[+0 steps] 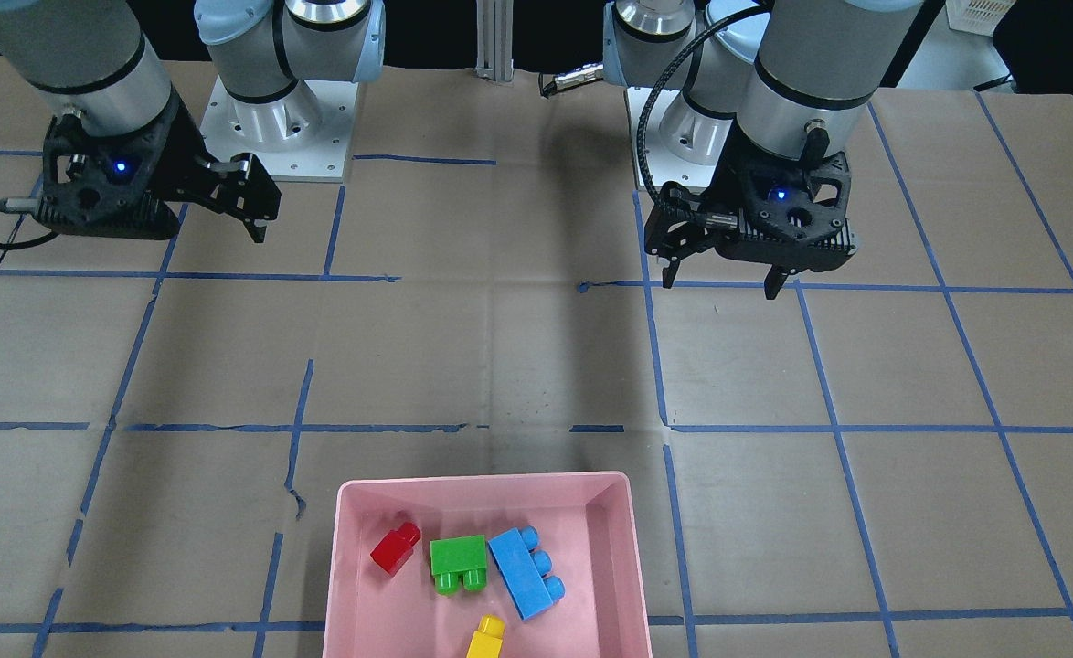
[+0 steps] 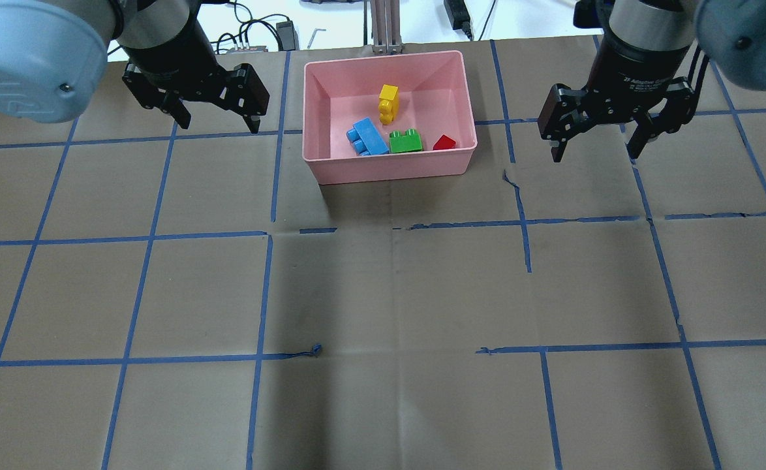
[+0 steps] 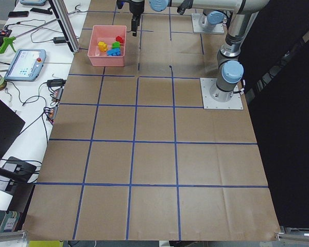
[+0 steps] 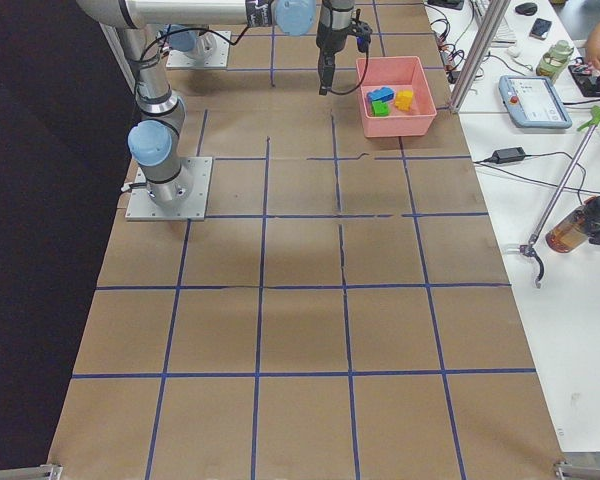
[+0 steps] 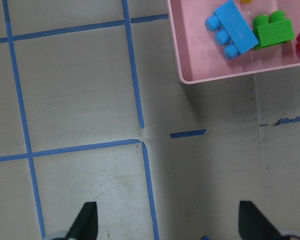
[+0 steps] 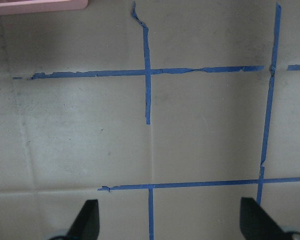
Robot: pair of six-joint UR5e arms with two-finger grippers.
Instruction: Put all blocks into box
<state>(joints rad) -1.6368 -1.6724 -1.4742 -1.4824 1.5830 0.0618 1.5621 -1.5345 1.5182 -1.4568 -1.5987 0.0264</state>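
Big brown paper-covered table (image 2: 383,294), gridded in blue tape, and out toward its far side from the robot sits the shallow rectangular pink plastic box (image 2: 396,168). In the front-facing view the box runs off the bottom of the picture. The left gripper (image 2: 218,124) hangs off one side of the box and the right gripper (image 2: 594,155) off the other, both clear of it. Fingers are spread wide on each, nothing between them, just bare paper past the tips in the wrist views.

Inside the box, the long blue three-stud plastic block (image 2: 368,137) lies flat, right against the green two-stud block (image 2: 405,141). The yellow block (image 2: 389,103) sits apart from them, clipped by the bottom edge in the front-facing view. The small red one-stud block (image 2: 444,143) is partly hidden behind the box's wall from overhead.
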